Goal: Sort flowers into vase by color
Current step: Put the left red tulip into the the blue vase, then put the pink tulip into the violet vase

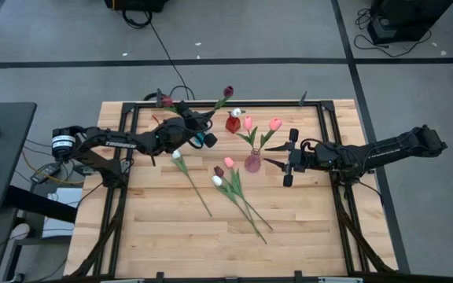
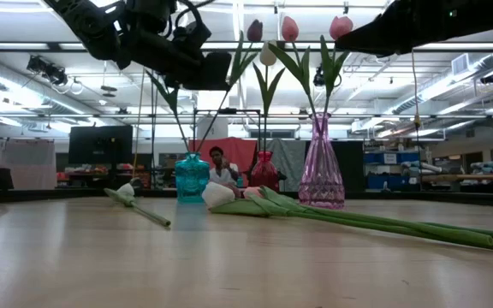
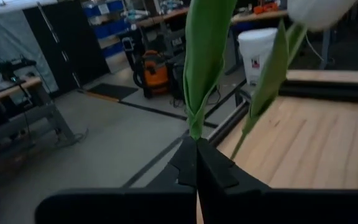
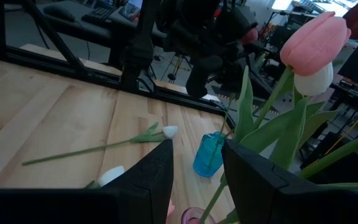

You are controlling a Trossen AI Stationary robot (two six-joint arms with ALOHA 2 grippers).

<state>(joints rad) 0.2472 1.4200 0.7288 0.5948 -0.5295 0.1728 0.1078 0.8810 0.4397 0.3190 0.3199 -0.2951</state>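
My left gripper [image 1: 201, 128] is above the blue vase [image 1: 209, 140] and is shut on a maroon tulip [image 1: 228, 92]. The tulip's lower stem reaches into that vase [image 4: 210, 155]. The red vase [image 1: 233, 123] holds a white tulip [image 1: 236, 112]. The pink vase [image 1: 252, 163] holds two pink tulips [image 1: 275, 124]. My right gripper [image 1: 289, 158] hangs open to the right of the pink vase and touches nothing. On the table lie a lone white tulip [image 1: 177, 155] and a bunch of pink, maroon and white tulips [image 1: 223, 171]. My left gripper pinches the maroon tulip's stem at its leafy middle [image 3: 197, 121] between the two shut fingers [image 3: 213, 168]. It comes from the table's left, above the blue vase [image 2: 192, 178]. The tulip stands tilted, with its head [image 2: 255, 30] up toward the far edge and its lower stem in the vase's mouth.
The three vases stand close together near the table's far middle. Long stems [image 1: 246, 211] of the lying tulips run toward the near edge. A black frame rail [image 1: 211, 104] runs along the far edge. A person [image 2: 221, 167] sits in the room behind.
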